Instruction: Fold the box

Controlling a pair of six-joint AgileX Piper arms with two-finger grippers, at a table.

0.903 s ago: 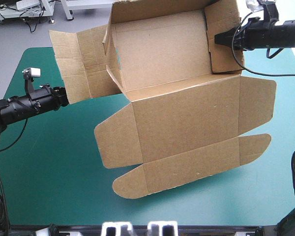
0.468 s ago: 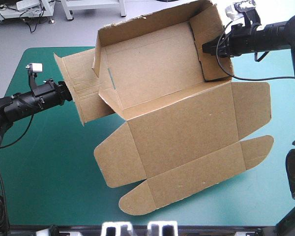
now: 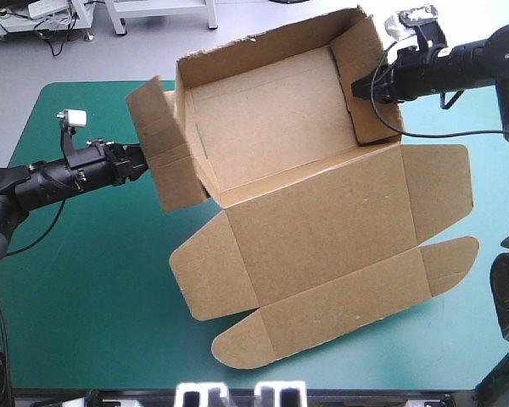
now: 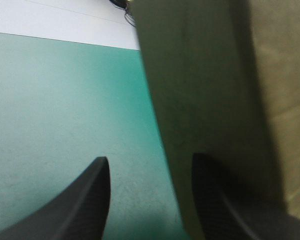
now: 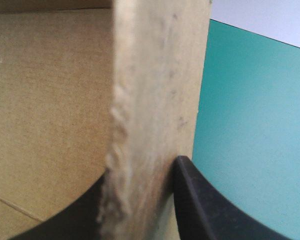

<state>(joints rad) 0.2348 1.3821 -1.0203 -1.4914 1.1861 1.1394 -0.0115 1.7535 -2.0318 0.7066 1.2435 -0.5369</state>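
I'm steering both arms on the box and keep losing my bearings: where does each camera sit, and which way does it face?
High view: above and behind the robot, looking forward and down on the teal-green table and the box; both arms enter, left hand at a side flap, right hand on the end wall.
Left wrist view: above that wrist, looking along its open fingers at the flap.
Right wrist view: above that wrist, looking along fingers shut on the wall.
All three share the box and table.
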